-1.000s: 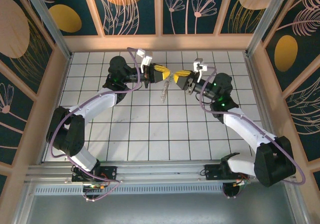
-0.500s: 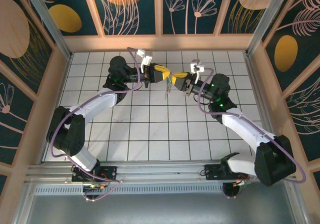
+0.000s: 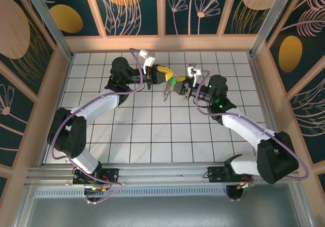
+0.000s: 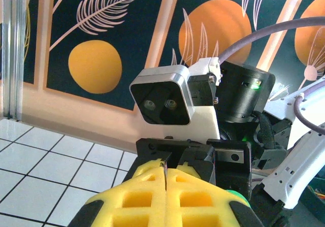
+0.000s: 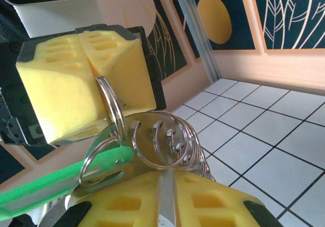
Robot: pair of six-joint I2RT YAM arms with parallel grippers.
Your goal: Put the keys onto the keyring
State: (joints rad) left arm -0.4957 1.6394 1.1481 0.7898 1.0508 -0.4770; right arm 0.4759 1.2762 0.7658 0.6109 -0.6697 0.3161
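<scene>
1. Top external view: at the near edge of the white-tiled bench (image 3: 152, 135), two robot arms rise from their bolted bases. The left arm (image 3: 96, 107) and the right arm (image 3: 244, 128) curve inward toward each other over the far rows of tiles.
2. Where they meet, the left gripper (image 3: 167, 75) and the right gripper (image 3: 177, 84) point tip to tip, almost touching. The silvery keys (image 3: 166, 90) dangle between them above the tiles, with a fleck of green at the join.
3. Right wrist view: the right gripper's yellow foam fingers (image 5: 127, 201) are closed on the foot of a cluster of rings (image 5: 167, 140) that fans up from their seam. A green tag (image 5: 61, 181) juts out to one side, threaded on a ring of its own.
4. Just beyond, the left gripper's yellow fingers (image 5: 81, 79) are clamped on the keyring (image 5: 109, 102). It stands upright out of the seam between the pads and overlaps the cluster below it.
5. Left wrist view: the same pads press flat together, with a thin sliver of metal (image 4: 163, 168) showing at their seam. The right wrist's camera housing (image 4: 162, 102) faces them close behind.
6. Farthest back, dark painted wall panels (image 3: 162, 8) with pale leaves and orange discs enclose the bench.
</scene>
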